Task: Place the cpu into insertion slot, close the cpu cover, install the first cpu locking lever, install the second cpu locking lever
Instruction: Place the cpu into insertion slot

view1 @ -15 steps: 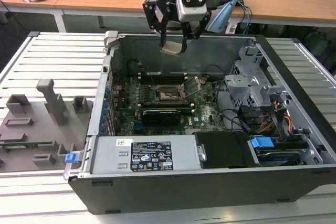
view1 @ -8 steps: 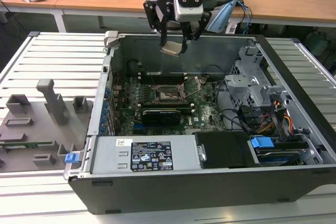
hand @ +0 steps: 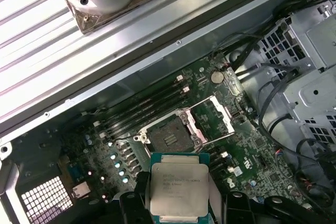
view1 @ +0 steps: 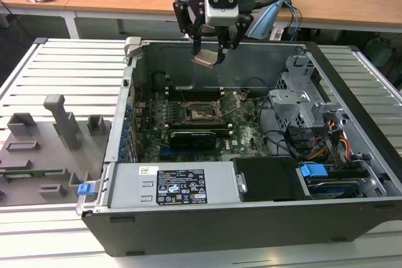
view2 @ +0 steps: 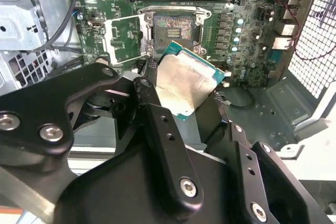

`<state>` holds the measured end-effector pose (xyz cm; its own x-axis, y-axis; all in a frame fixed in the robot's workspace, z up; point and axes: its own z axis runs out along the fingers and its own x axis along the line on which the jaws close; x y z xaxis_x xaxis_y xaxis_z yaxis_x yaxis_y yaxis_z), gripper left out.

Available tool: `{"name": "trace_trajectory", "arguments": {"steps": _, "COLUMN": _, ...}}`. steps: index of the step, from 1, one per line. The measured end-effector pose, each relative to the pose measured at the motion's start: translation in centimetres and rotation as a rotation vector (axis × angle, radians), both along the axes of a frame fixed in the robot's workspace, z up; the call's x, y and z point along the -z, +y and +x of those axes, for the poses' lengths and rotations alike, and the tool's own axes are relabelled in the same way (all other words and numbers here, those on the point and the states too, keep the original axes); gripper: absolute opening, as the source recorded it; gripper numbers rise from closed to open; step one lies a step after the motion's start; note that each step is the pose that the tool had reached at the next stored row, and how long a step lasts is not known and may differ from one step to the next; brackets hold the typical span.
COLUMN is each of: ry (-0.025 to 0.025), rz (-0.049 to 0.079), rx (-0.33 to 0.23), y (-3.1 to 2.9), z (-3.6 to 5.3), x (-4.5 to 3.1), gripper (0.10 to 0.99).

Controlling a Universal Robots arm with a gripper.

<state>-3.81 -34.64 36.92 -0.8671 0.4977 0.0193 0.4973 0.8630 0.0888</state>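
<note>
Well above the insertion slot point(view1: 203, 113), the claw point(view1: 209, 54) is gripping the cpu point(view1: 207, 60) by its edges. The chip is hanging tilted over the open computer case point(view1: 188, 227), apart from the green motherboard point(view1: 246, 134), and is showing its pale metal top in the first wrist view. Just beside the insertion slot, the cpu cover point(hand: 214, 119) is lying swung open, leaving the socket contacts exposed.

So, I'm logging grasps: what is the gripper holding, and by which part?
The gripper holds the cpu by two opposite edges, above the motherboard.
</note>
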Motion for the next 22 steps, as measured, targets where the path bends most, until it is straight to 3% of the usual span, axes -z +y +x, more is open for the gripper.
{"name": "trace_trajectory", "arguments": {"steps": 10, "ry": 0.0001, "rz": -0.003, "rx": 0.089, "y": 0.01, "z": -0.01, "x": 0.05, "gripper": 0.537}}
{"name": "trace_trajectory", "arguments": {"steps": 22, "ry": 0.0004, "rz": -0.003, "rx": 0.328, "y": 0.01, "z": -0.01, "x": 0.7, "gripper": 0.537}}
